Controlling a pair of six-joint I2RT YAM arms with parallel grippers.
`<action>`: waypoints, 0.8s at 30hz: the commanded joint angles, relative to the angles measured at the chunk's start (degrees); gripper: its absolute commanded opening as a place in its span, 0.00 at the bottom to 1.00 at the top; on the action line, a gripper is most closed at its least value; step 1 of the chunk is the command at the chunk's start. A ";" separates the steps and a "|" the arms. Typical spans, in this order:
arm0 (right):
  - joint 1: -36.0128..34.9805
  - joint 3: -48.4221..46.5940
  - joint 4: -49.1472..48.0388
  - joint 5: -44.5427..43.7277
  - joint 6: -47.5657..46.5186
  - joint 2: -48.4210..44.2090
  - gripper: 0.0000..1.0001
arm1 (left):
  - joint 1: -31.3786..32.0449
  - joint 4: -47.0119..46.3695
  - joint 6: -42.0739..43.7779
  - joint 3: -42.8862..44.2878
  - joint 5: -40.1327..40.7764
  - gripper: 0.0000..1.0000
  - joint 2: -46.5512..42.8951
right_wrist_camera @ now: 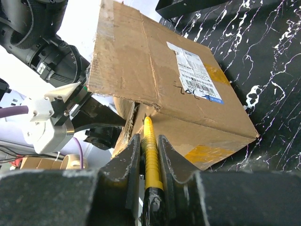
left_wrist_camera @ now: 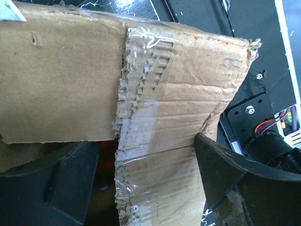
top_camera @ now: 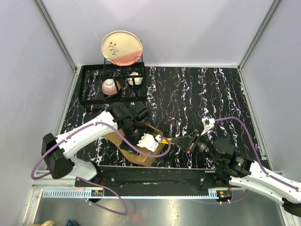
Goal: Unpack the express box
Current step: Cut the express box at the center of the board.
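Black white-veined worktop [top_camera: 202,94], brown express box [top_camera: 139,158] near-left beneath the left gripper [top_camera: 151,141], right gripper [top_camera: 177,140] holding a yellow tool [top_camera: 164,139] against the box's right edge, dish rack [top_camera: 93,85] behind, plate [top_camera: 121,47] upright in it.

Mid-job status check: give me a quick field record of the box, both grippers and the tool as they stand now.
box: express box, brown cardboard, shipping label on one face, tape torn on a flap
left gripper: left gripper open, fingers either side of a taped flap
right gripper: right gripper shut on yellow tool
tool tip: at the gap under the flap edge
contents: not visible
background: dish rack with plate, back left
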State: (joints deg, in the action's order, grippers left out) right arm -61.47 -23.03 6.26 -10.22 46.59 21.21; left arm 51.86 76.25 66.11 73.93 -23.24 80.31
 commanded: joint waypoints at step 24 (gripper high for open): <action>0.21 -0.79 -8.54 7.66 -4.31 7.88 0.00 | 2.29 12.35 -10.46 14.39 5.58 0.00 5.20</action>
State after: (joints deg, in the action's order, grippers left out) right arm -61.23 -24.18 2.26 -7.01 43.31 27.20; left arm 54.11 81.43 57.76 84.44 -19.03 83.48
